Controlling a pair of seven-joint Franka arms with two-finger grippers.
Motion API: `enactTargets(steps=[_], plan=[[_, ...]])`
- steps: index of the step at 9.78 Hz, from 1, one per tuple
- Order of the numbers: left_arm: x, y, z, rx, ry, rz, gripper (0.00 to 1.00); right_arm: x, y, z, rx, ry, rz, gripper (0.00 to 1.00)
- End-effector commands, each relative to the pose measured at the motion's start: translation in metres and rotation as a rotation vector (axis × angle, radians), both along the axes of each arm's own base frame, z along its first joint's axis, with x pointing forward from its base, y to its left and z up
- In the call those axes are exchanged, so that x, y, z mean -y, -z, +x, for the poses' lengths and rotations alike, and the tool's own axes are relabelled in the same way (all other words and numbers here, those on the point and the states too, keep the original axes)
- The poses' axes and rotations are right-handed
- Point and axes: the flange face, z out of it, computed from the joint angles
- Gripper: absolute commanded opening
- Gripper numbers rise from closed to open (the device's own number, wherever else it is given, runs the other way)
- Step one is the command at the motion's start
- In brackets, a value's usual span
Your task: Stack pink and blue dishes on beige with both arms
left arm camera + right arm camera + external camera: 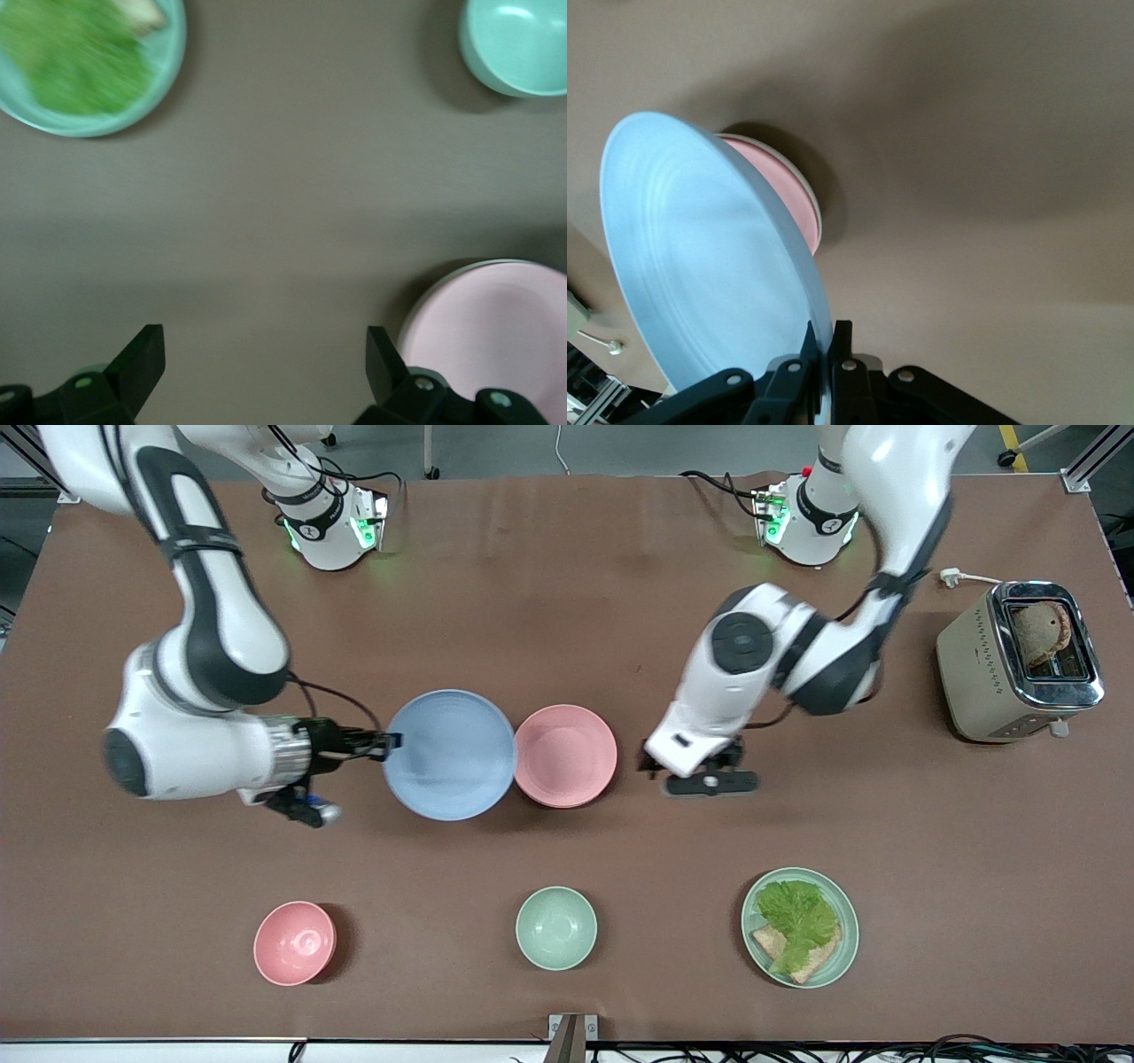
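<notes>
My right gripper (pixel 390 741) (pixel 830 332) is shut on the rim of the light blue plate (pixel 450 755) (pixel 700 266). It holds the plate off the table, and the plate's free edge reaches the rim of the pink plate (pixel 565 755) (pixel 775 177) (pixel 496 336). The pink plate lies at the table's middle on the beige plate (pixel 815 212), of which only a thin pale rim shows. My left gripper (pixel 709 779) (pixel 266 341) hangs open and empty over bare table beside the pink plate, toward the left arm's end.
A pink bowl (pixel 294 942), a mint-green bowl (pixel 555 927) (pixel 518 44) and a mint-green plate with lettuce and bread (pixel 800 926) (pixel 89 62) stand in a row nearer the front camera. A toaster (pixel 1019 660) holding toast sits at the left arm's end.
</notes>
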Motion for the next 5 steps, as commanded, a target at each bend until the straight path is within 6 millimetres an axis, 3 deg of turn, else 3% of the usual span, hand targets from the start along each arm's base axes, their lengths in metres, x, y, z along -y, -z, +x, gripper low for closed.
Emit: enactTargets(steps=[1, 2, 3, 5], plan=[[-0.085, -0.036, -0.010, -0.028, 0.095, -0.006, 1.00, -0.046, 0.033, -0.044, 0.051, -0.013, -0.026, 0.02], [-0.118, -0.061, -0.011, -0.049, 0.139, 0.016, 1.00, -0.065, 0.050, -0.059, 0.088, 0.001, -0.027, 0.03], [-0.168, -0.091, -0.007, -0.024, 0.130, 0.029, 1.00, -0.090, 0.065, -0.078, 0.131, 0.018, -0.030, 0.03], [-0.226, -0.140, -0.014, 0.027, 0.207, 0.047, 1.00, -0.123, 0.084, -0.105, 0.196, 0.035, -0.026, 0.03]])
